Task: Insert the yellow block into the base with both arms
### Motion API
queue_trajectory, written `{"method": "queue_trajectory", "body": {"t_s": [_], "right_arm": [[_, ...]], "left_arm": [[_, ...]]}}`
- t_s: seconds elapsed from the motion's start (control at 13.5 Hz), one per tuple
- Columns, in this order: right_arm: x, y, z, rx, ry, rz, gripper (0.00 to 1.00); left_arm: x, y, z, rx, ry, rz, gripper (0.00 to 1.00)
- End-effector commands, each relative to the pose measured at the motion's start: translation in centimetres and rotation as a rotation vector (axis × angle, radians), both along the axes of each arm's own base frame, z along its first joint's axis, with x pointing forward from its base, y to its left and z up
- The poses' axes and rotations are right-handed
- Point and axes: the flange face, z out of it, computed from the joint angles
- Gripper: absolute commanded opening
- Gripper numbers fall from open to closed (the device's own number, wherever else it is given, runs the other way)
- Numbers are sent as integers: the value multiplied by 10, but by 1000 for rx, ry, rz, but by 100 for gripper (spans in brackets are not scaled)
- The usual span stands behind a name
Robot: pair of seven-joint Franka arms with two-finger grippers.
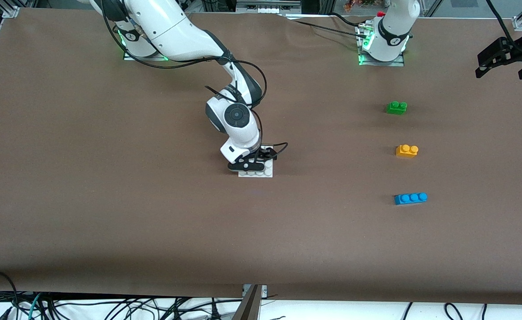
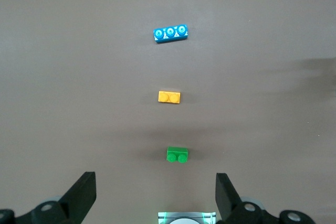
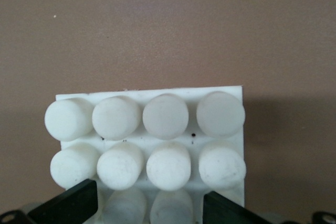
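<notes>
The yellow block (image 1: 407,150) lies on the table toward the left arm's end, between a green brick and a blue brick; it also shows in the left wrist view (image 2: 169,97). The white studded base (image 1: 256,173) lies mid-table. My right gripper (image 1: 254,162) is down on the base, open, its fingers (image 3: 71,205) straddling two middle studs of the base (image 3: 157,119) with small gaps. My left gripper (image 1: 503,69) is open and empty, held high over the left arm's end of the table; its view (image 2: 156,198) looks down on the three bricks.
A green two-stud brick (image 1: 396,107) lies farther from the front camera than the yellow block, and a blue three-stud brick (image 1: 410,198) lies nearer. The left arm's base mount (image 1: 382,49) stands at the table's back edge. Cables hang along the table's front edge.
</notes>
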Motion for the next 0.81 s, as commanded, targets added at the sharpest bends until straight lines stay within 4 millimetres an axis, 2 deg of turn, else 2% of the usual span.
{"method": "queue_trajectory", "body": {"t_s": [0.0,0.74], "right_arm": [[-8,17,-24,13,14,-13,100],[-16,34,-19,26,4,-7,100]], "left_arm": [[-1,1,4,-2,-2,6,100],[-1,1,4,-2,0,6,100]]}}
